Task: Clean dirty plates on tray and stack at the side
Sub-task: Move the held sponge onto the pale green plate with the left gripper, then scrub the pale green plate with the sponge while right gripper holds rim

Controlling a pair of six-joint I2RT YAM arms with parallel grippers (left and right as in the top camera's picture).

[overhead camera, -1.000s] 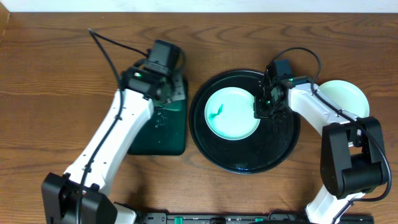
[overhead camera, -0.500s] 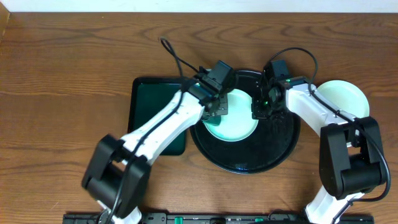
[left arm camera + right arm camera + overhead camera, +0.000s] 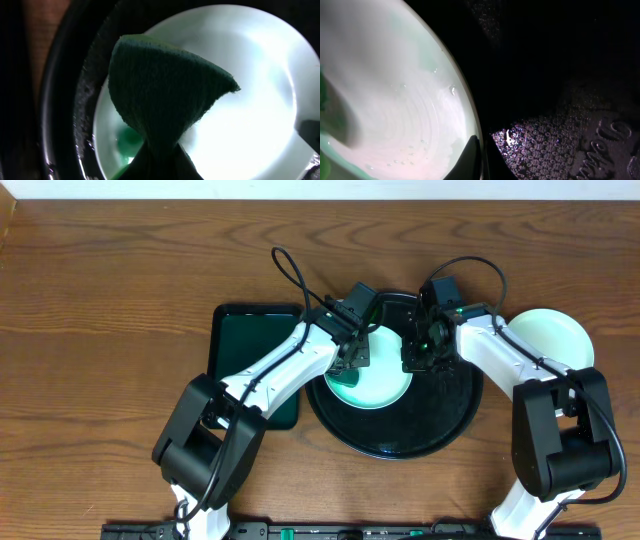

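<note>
A pale mint plate (image 3: 385,380) lies on the round black tray (image 3: 450,415). My left gripper (image 3: 352,360) hangs over the plate's left part, shut on a dark green sponge (image 3: 160,90). In the left wrist view the sponge fans out above the plate (image 3: 250,100), close to a green smudge (image 3: 127,142). My right gripper (image 3: 415,358) is shut on the plate's right rim. The right wrist view shows its fingertips (image 3: 470,160) pinching that rim, one on the plate (image 3: 395,100) and one over the wet tray (image 3: 560,100). Another pale plate (image 3: 555,340) sits on the table, right of the tray.
A dark green rectangular tray (image 3: 240,345) lies left of the round tray, partly under my left arm. Both arms meet over the middle of the round tray. Bare wooden table (image 3: 100,300) stretches to the left and back.
My left arm has swung right from the rectangular green tray to the plate, bringing the sponge over it. The right gripper has kept its hold on the rim.
</note>
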